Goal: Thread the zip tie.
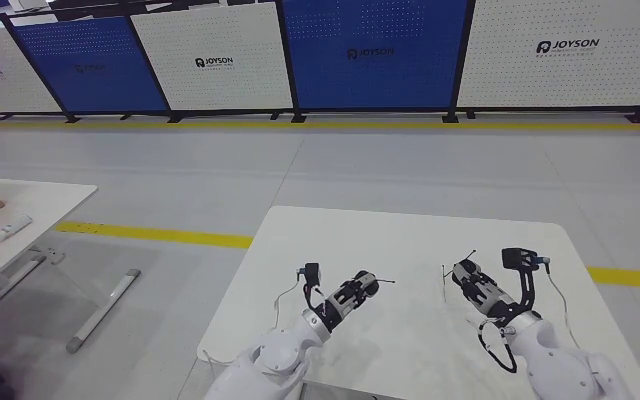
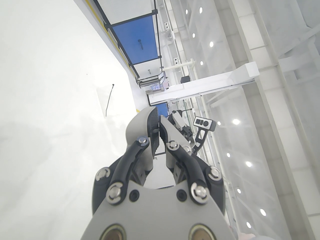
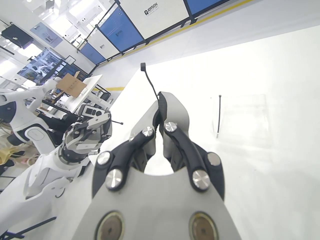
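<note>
My right gripper (image 3: 160, 102) is shut on a black zip tie (image 3: 150, 81), whose square head sticks out past the fingertips. In the top view it (image 1: 462, 269) hovers over the right half of the white table (image 1: 400, 240). My left gripper (image 1: 366, 284) is held a short way to its left, shut on a second thin black zip tie (image 3: 117, 122) that pokes out toward the right gripper. The left wrist view shows the left gripper (image 2: 159, 122) with its pads pressed close together. A third zip tie (image 3: 219, 116) lies flat on the table, also seen as the loose tie (image 2: 109, 99).
The loose tie rests on a faint clear rectangular sheet (image 3: 245, 116). Another white table (image 1: 35, 205) stands off to the left across a floor gap. Blue and white partition panels (image 1: 370, 50) line the far side of the room.
</note>
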Robot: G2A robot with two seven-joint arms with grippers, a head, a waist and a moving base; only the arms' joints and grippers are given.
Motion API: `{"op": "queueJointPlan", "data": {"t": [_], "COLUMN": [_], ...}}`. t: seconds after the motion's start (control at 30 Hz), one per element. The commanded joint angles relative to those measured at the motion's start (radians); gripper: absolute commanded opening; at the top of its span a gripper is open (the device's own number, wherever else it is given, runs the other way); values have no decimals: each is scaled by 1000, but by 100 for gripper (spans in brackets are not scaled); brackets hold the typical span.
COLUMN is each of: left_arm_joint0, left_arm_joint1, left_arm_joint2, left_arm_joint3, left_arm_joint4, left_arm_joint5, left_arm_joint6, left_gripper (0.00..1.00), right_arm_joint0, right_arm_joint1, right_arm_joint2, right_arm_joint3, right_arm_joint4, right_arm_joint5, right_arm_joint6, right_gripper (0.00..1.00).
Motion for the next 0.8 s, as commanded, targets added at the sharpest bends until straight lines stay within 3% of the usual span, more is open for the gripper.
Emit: {"op": "queueJointPlan", "data": {"t": [0.0, 0.13, 0.4, 0.57, 0.67, 0.77], "left_arm_joint0": [-8, -33, -33, -33, -33, -33], "left_arm_joint1": [-5, -15, -15, -15, -15, -15], "left_arm_joint2": [13, 45, 45, 45, 45, 45], "left_arm_joint3": [-4, 0, 0, 0, 0, 0], "left_arm_joint4": [16, 104, 104, 104, 104, 104], "left_arm_joint5": [-2, 21, 21, 21, 21, 21], "left_arm_joint6": [35, 119, 119, 119, 119, 119], "left_gripper": [0, 0, 0, 0, 0, 0], "right_arm_joint0": [0, 0, -13, -20, -6, -6], "right_arm_joint1": [0, 0, -2, -13, -18, -18], "right_arm_joint2": [0, 0, -6, -27, -49, -49], "right_arm_joint3": [0, 0, 3, 11, 20, 20], "right_arm_joint4": [0, 0, 4, 186, 264, 264], "right_arm_joint5": [0, 0, -7, -78, -78, -78], "right_arm_joint6": [0, 0, -31, -46, -23, -23], "right_gripper": [0, 0, 0, 0, 0, 0]}}
